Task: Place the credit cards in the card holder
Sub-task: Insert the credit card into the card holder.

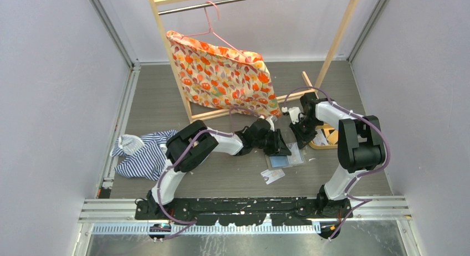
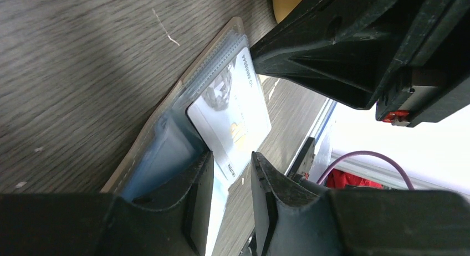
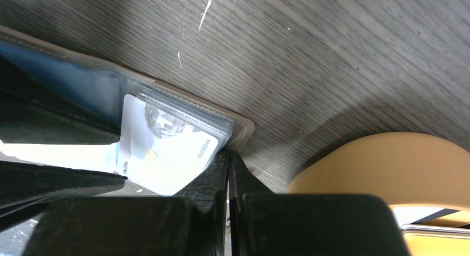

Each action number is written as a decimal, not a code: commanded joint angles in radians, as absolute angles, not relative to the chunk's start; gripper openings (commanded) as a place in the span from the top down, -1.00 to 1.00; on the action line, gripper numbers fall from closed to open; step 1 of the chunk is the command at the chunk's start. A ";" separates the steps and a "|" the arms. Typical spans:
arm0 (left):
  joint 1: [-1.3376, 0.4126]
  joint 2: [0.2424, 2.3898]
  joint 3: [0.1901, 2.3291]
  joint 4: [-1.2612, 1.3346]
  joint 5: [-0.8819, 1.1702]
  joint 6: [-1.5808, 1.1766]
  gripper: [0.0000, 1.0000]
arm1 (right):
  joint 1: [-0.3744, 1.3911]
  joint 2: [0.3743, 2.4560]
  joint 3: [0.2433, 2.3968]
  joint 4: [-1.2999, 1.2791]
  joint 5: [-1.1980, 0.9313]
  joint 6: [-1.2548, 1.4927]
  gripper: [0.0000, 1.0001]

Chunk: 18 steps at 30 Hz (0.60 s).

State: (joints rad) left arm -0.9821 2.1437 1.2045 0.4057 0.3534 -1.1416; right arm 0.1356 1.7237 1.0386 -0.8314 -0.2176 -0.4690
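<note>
The taupe card holder (image 1: 294, 156) lies open on the table, its clear bluish sleeves up (image 2: 166, 139) (image 3: 72, 84). A white credit card (image 2: 230, 117) (image 3: 161, 150) sits partly inside a sleeve, its near end sticking out. My left gripper (image 1: 281, 147) (image 2: 233, 162) is open, with the card's free corner between its fingers and not pinched. My right gripper (image 1: 304, 138) (image 3: 228, 156) is shut, its tip at the holder's far corner. Another pale card (image 1: 272, 175) lies loose on the table in front of the holder.
A tan oval wooden tray (image 1: 327, 135) (image 3: 388, 167) sits just right of the holder, beside the right gripper. A wooden clothes rack with a floral cloth (image 1: 221, 76) stands behind. A striped garment (image 1: 141, 153) lies at the left.
</note>
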 commanded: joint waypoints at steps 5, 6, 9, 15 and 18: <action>-0.994 2.153 1.246 0.505 0.335 -1.153 0.31 | 0.164 1.712 1.049 -0.867 -0.341 -0.449 0.81; -0.994 2.142 1.233 0.509 0.328 -1.145 0.30 | 0.158 1.697 1.050 -0.865 -0.339 -0.450 0.78; -0.993 2.088 1.175 0.517 0.310 -1.104 0.19 | 0.128 1.626 1.045 -0.861 -0.360 -0.470 0.70; -0.989 1.946 1.047 0.500 0.279 -0.991 0.00 | 0.100 1.480 1.036 -0.907 -0.498 -0.553 0.56; -0.989 1.858 1.014 0.445 0.248 -0.921 -0.07 | 0.087 1.438 1.029 -0.916 -0.549 -0.574 0.48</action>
